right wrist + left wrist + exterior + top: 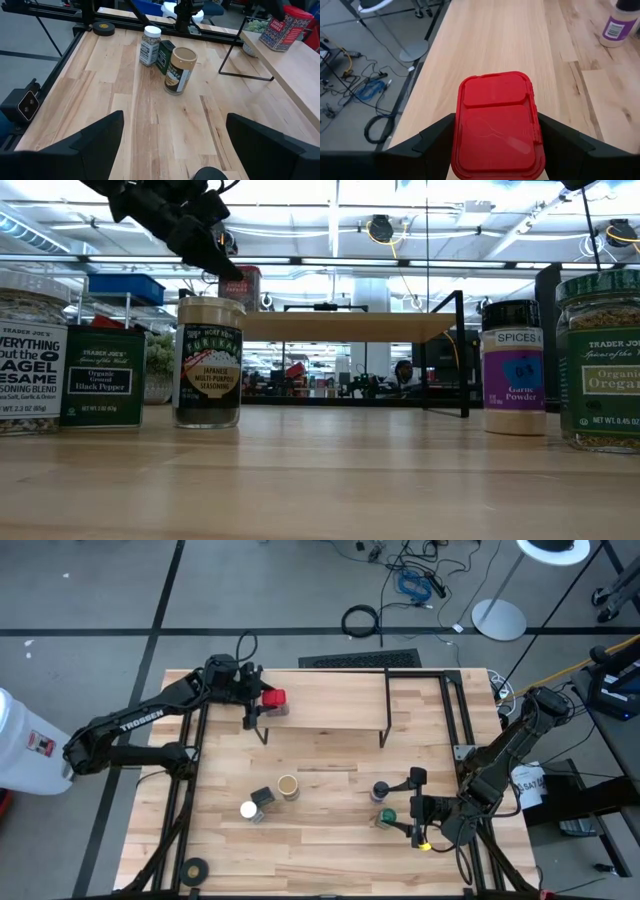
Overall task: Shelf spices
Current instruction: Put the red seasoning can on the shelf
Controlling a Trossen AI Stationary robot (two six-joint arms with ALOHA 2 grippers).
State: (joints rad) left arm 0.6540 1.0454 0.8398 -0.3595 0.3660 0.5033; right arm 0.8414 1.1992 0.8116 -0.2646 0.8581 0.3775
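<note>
— Overhead: left gripper (262, 700) pinching the red rectangular spice tin (273, 700) on the light wooden shelf board (330, 700)?
— Yes; its wrist view shows fingers (437, 137) flanking it. Right gripper (414, 808) gapes, near the green-lidded jar (386, 817)

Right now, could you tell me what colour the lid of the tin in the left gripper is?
Red; the tin's lid shows best in the left wrist view.

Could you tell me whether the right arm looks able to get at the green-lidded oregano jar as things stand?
Probably yes. The right claw stands open well above the tabletop, close to the green-lidded oregano jar in the overhead view. The purple-labelled garlic powder jar stands close behind, so it may get nudged.
</note>
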